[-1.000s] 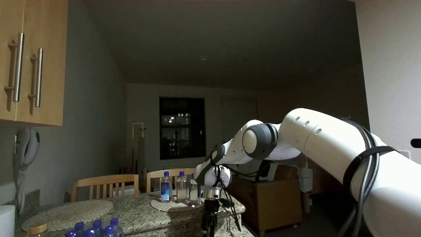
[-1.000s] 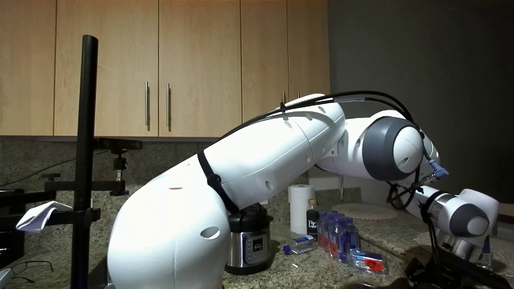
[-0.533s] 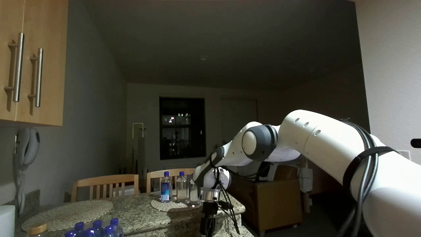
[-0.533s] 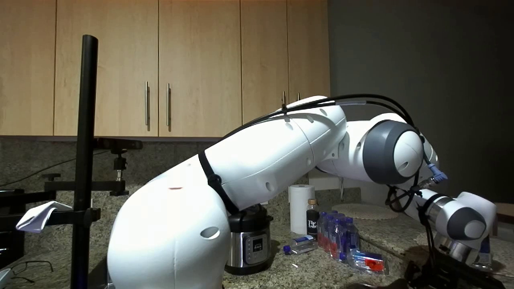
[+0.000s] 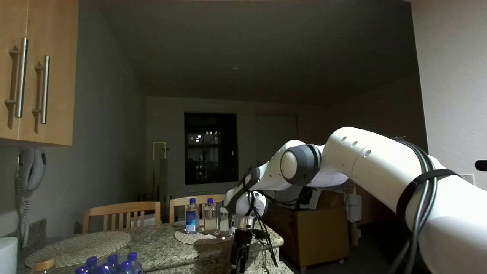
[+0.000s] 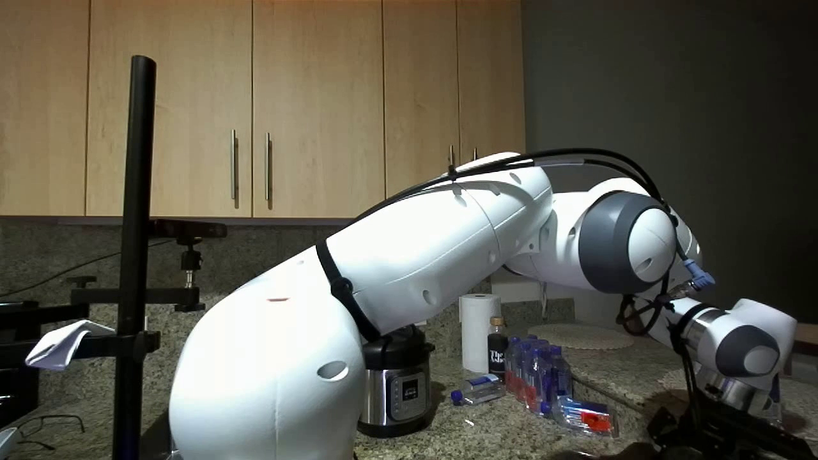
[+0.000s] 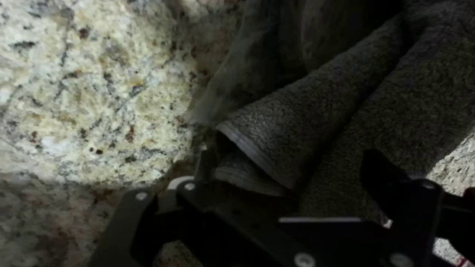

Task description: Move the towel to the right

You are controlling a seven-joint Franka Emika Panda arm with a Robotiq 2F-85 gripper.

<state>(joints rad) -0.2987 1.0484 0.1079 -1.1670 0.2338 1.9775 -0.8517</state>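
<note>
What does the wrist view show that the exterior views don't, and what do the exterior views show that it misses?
Only the wrist view: the towel recognizably, folded over with a pale edge, and clear proof that the tool has its jaws spread apart.

Only the exterior views: the white arm in both, plus the pressure cooker, wall phone and wooden chairs, each in an exterior view.

Both: the tool and speckled stone countertop.

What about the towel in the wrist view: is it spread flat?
No, the towel lies in folds, with a dark crease between two of them.
</note>
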